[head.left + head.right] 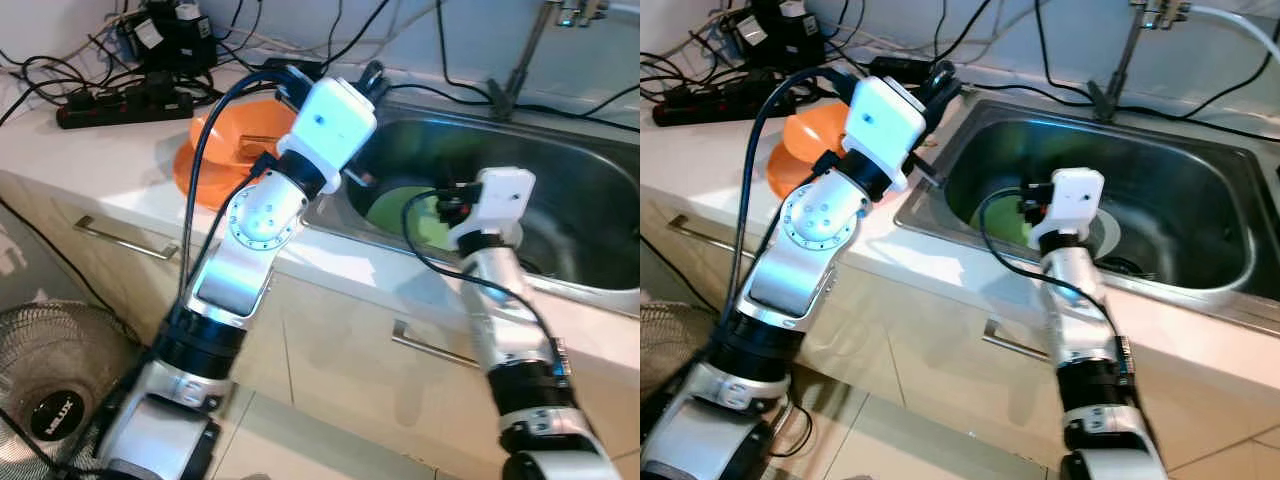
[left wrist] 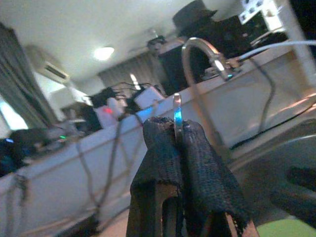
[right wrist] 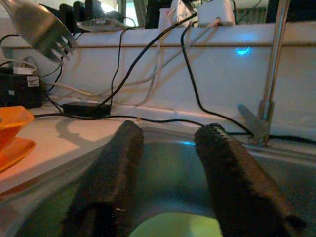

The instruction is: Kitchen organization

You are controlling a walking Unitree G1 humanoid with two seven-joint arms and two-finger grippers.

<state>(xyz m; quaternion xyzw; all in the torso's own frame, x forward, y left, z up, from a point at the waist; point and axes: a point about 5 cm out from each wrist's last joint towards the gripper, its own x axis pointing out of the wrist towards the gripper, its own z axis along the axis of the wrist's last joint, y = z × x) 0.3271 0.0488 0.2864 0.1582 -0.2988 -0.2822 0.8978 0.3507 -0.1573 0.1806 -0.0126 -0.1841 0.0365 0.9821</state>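
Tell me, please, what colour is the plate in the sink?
Lime green plate; the left eye view shows it best.

Location: a home kitchen; a stainless steel sink (image 1: pixel 1200 215) with a tap (image 3: pixel 270 74) is sitting in a pale desk (image 1: pixel 100 165); cabinet drawers with metal handles (image 1: pixel 125 240) are running beneath; orange dishes (image 1: pixel 215 150) are resting beside the sink.

Readable "MILUX" label on fan (image 1: pixel 55 410) hub
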